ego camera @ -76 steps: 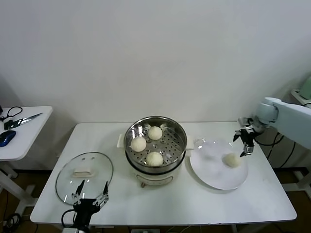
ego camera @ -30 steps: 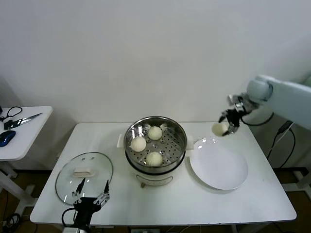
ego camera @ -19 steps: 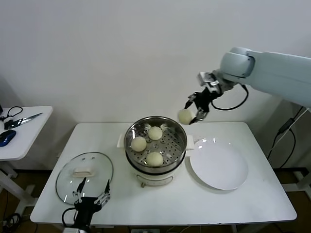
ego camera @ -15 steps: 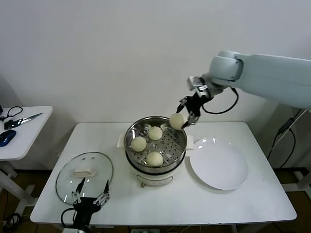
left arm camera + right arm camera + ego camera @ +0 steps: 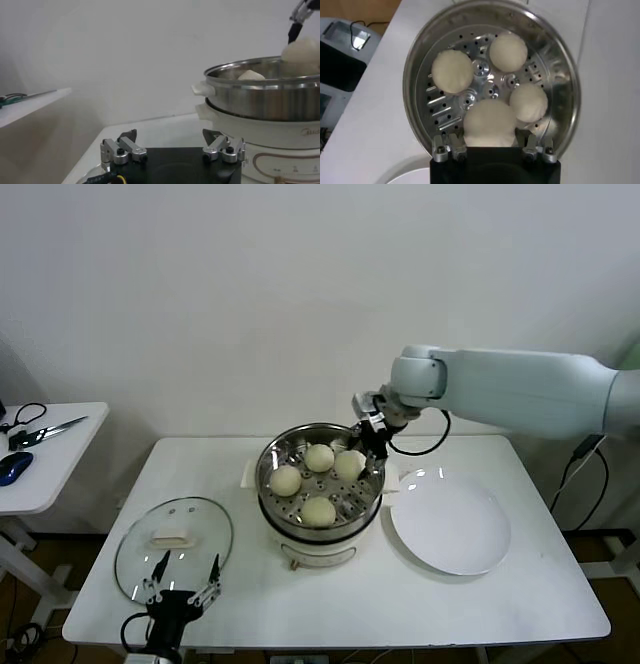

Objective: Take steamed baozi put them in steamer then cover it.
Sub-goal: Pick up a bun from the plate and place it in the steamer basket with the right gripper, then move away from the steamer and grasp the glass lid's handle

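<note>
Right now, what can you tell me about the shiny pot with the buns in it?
The pot is round, shiny metal, sitting on a white base with small side handles, near the middle of the white table. Inside is a tray full of little holes. Three cream-white buns rest on that tray, and the right end effector holds a fourth bun low inside the rim. The pot has no lid on; the glass lid lies on the table beside it.

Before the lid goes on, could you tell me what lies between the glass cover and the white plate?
In the head view, the steamer stands between the cover and the plate.
</note>
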Tool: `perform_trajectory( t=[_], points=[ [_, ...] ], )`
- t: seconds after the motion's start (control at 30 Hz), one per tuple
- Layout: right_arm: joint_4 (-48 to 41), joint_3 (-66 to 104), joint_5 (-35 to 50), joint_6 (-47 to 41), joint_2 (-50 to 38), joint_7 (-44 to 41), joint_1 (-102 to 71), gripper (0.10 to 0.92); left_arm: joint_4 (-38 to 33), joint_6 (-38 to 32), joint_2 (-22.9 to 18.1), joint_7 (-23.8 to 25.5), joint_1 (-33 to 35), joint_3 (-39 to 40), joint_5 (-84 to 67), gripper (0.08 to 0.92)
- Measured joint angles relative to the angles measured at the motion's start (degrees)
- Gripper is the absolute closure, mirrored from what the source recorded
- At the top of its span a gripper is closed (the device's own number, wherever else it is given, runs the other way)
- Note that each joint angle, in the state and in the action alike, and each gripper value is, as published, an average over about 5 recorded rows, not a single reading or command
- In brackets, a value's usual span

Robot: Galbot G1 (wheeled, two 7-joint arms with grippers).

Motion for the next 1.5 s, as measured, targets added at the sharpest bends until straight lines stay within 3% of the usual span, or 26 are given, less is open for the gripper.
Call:
perform_trajectory(
  t=[0.5,0.77,1.1,1.23,1.5],
  points=[
    [-1.8,1.36,-4.29,-0.63,1.09,3.3,-5.72,0.331,-0.35,0.49,-0.23,-0.22,-0.24,-0.15,-0.15,0.177],
    [-2.47,1.86,-5.11,-0.23,1.25,3.65,-5.94,0.222,-0.69,0.72,-0.28,-0.26,-0.12,-0.16,-0.18,0.177],
    [-3.07,4.53,2.39,1.52,-1.28,1.89,-1.62,0.202,-1.5,2.92,0.15,-1.67,-0.54,-0.65,1.57,0.177],
    [-3.07,9.22,7.47,1.81,-4.0,6.35,-2.28,0.203,-1.19,3.5,0.64,-2.05,-1.2,-1.22,2.33,0.177],
    [-1.54,26.0,11.04,2.58,-11.24,23.38,-12.31,0.203,-0.96,4.86,2.03,-2.79,-2.35,-1.28,3.44,0.177]
  ],
)
